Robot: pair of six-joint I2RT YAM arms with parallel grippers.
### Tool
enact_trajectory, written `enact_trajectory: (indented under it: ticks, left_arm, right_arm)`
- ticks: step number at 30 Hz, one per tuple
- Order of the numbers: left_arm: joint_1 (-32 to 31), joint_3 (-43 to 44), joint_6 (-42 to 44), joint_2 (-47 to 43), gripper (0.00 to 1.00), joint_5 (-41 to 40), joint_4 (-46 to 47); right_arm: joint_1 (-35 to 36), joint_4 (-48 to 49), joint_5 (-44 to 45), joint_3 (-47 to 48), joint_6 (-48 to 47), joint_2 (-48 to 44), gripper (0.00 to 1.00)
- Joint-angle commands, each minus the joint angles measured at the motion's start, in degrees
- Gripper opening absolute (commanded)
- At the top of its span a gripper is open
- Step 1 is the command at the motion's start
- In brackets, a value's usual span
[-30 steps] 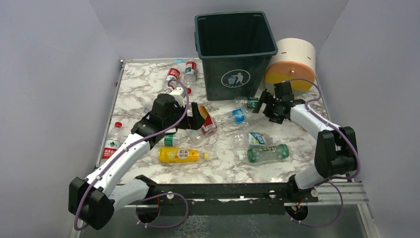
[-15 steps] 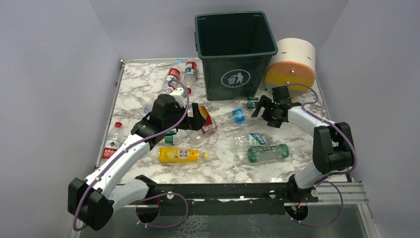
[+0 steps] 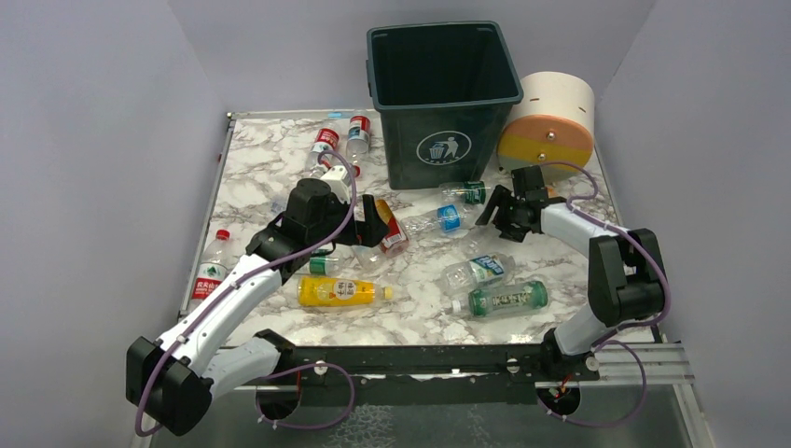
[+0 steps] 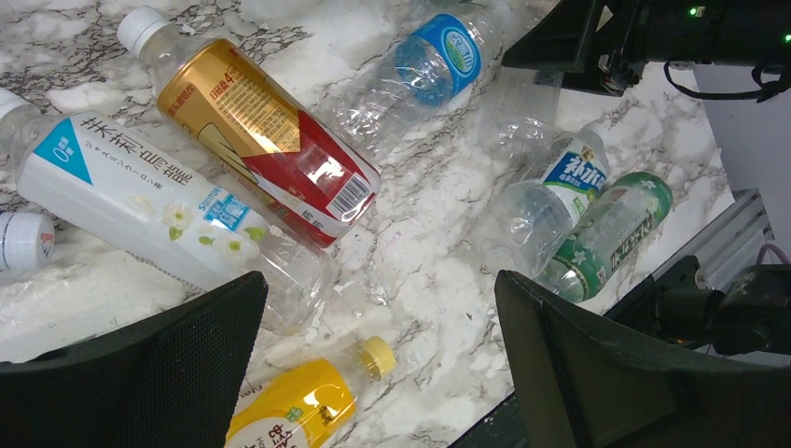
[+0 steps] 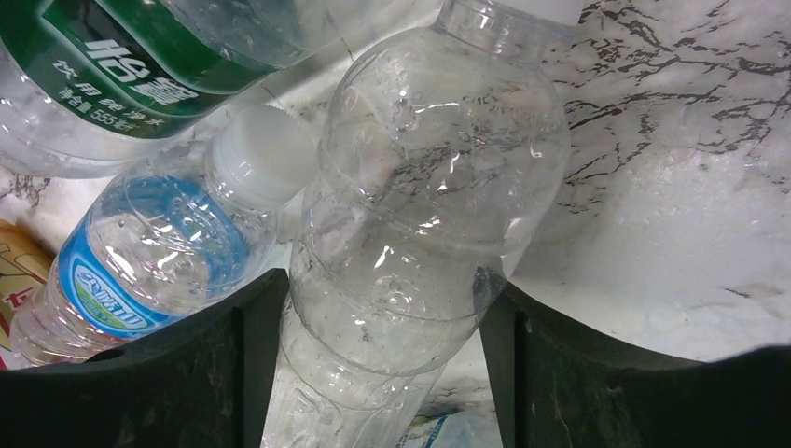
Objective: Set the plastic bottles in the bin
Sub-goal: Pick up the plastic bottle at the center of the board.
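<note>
Bracketing the clear bottle (image 5: 420,187), my right claw (image 5: 382,291) has both fingers pressed against its sides. The bottle lies on the marble table (image 3: 266,163), touching a blue-labelled bottle (image 5: 140,271), near the front right corner of the bin (image 3: 443,140). My left claw (image 4: 381,280) hangs spread wide above the red-and-gold bottle (image 4: 270,140), gripping nothing.

left hand (image 4: 381,289) wide open; right hand (image 5: 378,313) partly closed

i see the green bin (image 3: 443,103) standing at the marble table's (image 3: 261,168) far side, bottles (image 3: 446,219) strewn in front, 1 yellow bottle (image 3: 338,292) near the front edge.
</note>
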Motion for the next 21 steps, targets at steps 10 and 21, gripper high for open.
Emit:
enact_trajectory:
  ticks: [10,21]
  left_arm:
    - [-0.57,0.49,-1.23,-2.37,0.99,0.12,0.06]
    - [-0.71,1.11,-1.67,-2.64,0.99,0.64,-0.3]
  right_arm:
    - [0.31,-1.71,0.25,1.17,-0.08,-8.77,0.58]
    - [0.28,-7.29,0.21,5.09,-0.91,-18.41,0.53]
